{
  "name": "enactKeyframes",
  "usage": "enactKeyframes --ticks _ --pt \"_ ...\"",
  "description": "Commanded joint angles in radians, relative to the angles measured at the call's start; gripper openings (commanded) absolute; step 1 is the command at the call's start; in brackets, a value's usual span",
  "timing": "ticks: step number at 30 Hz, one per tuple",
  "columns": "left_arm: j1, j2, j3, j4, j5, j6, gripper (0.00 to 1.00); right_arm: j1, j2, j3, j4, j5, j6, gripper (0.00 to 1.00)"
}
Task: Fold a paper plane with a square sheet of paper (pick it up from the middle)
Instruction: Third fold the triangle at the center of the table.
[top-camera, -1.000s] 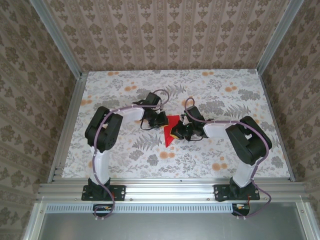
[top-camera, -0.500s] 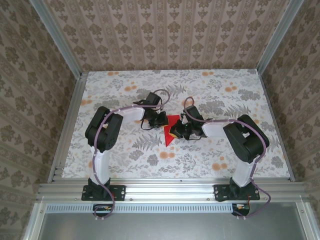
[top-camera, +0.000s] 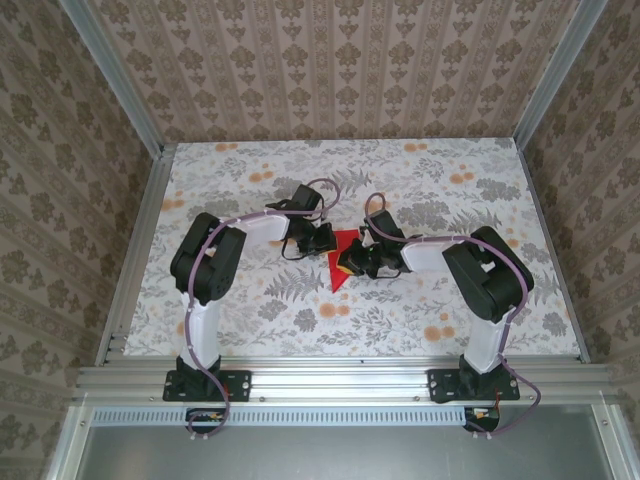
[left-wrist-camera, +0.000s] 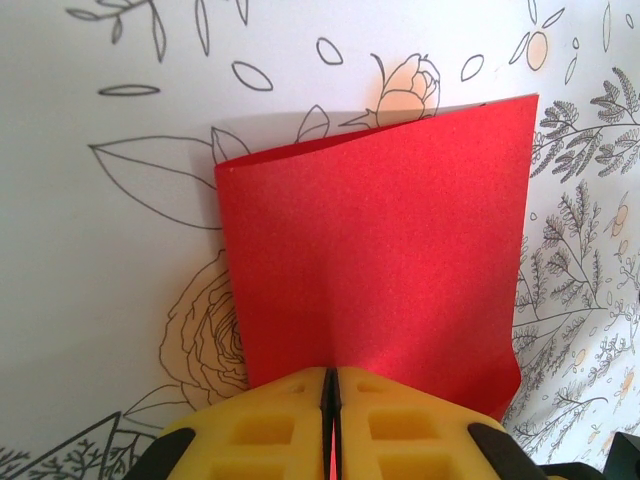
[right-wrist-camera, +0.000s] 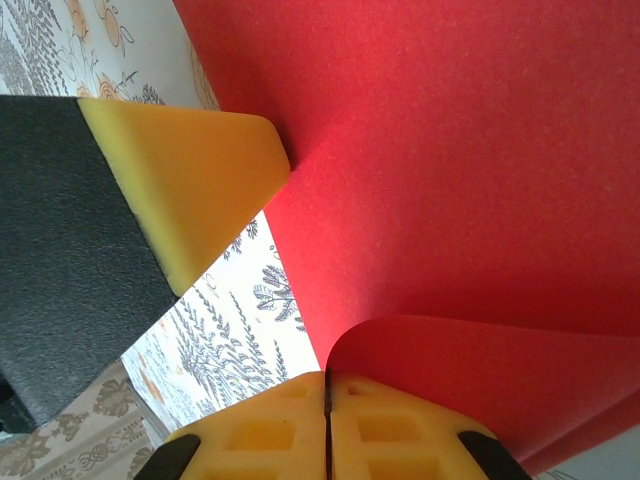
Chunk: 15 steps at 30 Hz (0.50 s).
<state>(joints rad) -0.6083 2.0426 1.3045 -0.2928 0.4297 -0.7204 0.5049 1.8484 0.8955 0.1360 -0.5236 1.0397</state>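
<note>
The square sheet of paper (top-camera: 343, 244) is bright red and lies bent over itself at the middle of the flowered table, between the two grippers. My left gripper (top-camera: 322, 241) is at its left edge, and in the left wrist view its yellow fingers (left-wrist-camera: 270, 430) are shut on the near edge of the sheet (left-wrist-camera: 380, 260), which rises away from them. My right gripper (top-camera: 352, 263) is at the sheet's lower right. In the right wrist view it (right-wrist-camera: 327, 380) is shut on a curled-over flap (right-wrist-camera: 480, 370) of the sheet (right-wrist-camera: 450, 150). The left gripper's yellow finger (right-wrist-camera: 190, 190) touches the sheet at upper left.
The flowered table (top-camera: 250, 180) spreads out on all sides of the paper. Patterned walls with metal posts (top-camera: 115, 75) enclose it at the left, back and right. A metal rail (top-camera: 340, 378) runs along the near edge, where both arm bases stand.
The right arm's elbow has shifted a little to the left, toward the paper. Both grippers and the sheet stay almost where they were.
</note>
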Motion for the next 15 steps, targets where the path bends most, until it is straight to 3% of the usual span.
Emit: enactKeyframes --ticks 1,15 --pt "-0.007 0.031 0.004 -0.077 -0.029 0.029 0.12 0.006 0.023 0.034 -0.049 0.016 -0.037 0.09" --pt "-0.007 0.033 0.004 -0.082 -0.031 0.033 0.12 0.007 0.021 0.055 -0.154 0.017 -0.116 0.12"
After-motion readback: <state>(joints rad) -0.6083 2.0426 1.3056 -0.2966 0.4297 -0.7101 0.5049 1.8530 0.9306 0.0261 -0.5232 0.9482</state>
